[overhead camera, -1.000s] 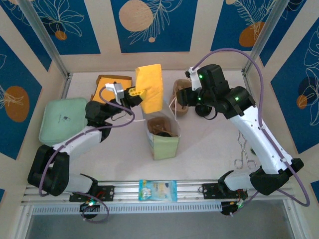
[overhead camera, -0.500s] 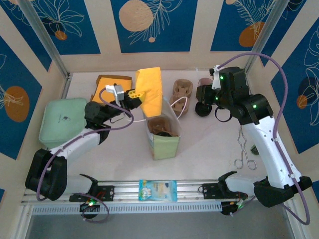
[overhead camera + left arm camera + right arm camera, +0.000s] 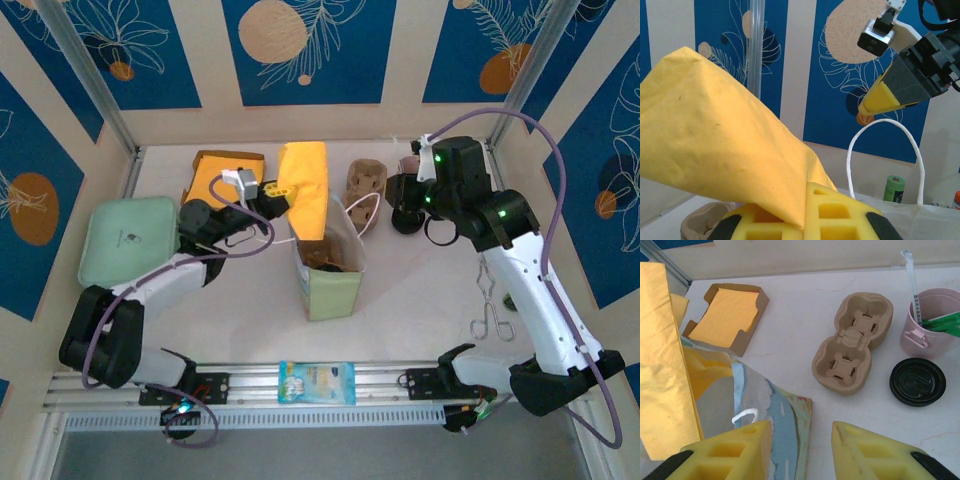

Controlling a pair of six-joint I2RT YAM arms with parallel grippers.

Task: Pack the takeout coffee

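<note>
Right wrist: right gripper (image 3: 800, 436) gapes empty, pulp carrier (image 3: 852, 342) beside loose black lid; left gripper (image 3: 810, 220) clamps yellow napkin (image 3: 715, 130).

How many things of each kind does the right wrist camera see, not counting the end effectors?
Cups: 1, the pink cup
Loose black lid: 1
Cup carrier: 1
Napkin tray: 1
Bag: 1
Loose napkin: 1
Total: 6

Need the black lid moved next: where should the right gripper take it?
Likely from straight above, jaws either side of the round black lid, which faces up, uncovered. Close sideways: the pink cup stands close on its far side.
</note>
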